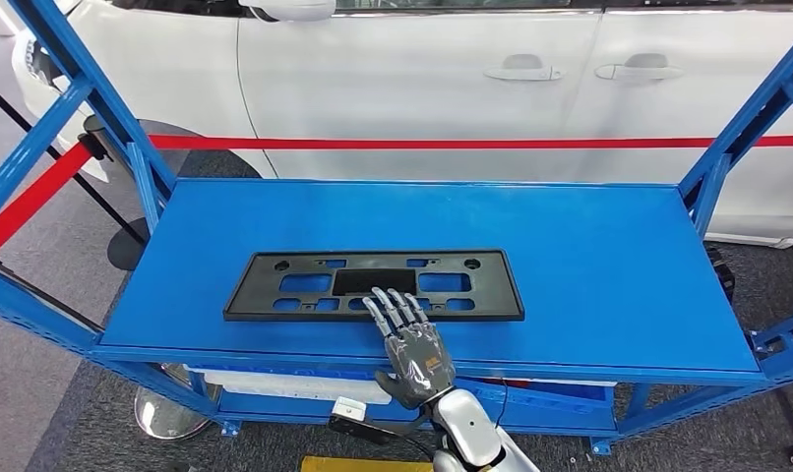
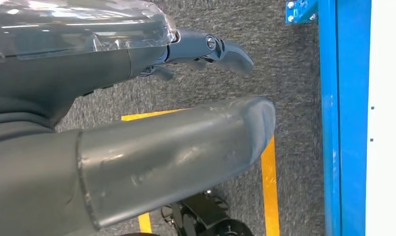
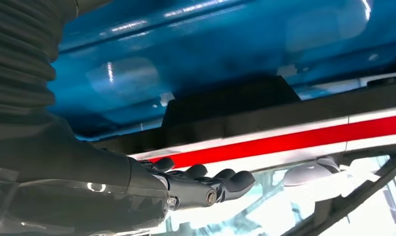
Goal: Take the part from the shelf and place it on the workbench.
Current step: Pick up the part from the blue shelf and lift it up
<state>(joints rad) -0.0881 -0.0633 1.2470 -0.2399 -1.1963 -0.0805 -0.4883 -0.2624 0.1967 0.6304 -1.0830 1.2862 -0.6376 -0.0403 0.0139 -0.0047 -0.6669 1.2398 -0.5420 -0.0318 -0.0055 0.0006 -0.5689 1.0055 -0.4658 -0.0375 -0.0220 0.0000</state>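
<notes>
The part [image 1: 304, 285], a flat black rectangular frame with several cut-outs, lies lengthwise on the blue shelf top [image 1: 589, 256], nearer its front edge. My right hand [image 1: 412, 344] reaches over that front edge, palm down. Its spread fingers [image 1: 393, 310] lie across the part's near rim, and nothing is gripped. From the right wrist view I see the dark fingers [image 3: 211, 184] stretched out by the black part [image 3: 235, 105] against the shiny shelf surface [image 3: 186, 49]. My left hand [image 2: 186, 137] hangs over the grey floor and holds nothing.
A white car [image 1: 422, 79] stands behind the shelf, with red barrier tape [image 1: 471, 143] running in front of it. Slanted blue frame posts [image 1: 88, 88] [image 1: 747, 118] flank the shelf. A chrome stand base [image 1: 166, 413] sits low on the left. Yellow floor lines [image 2: 270, 182] run near the shelf leg.
</notes>
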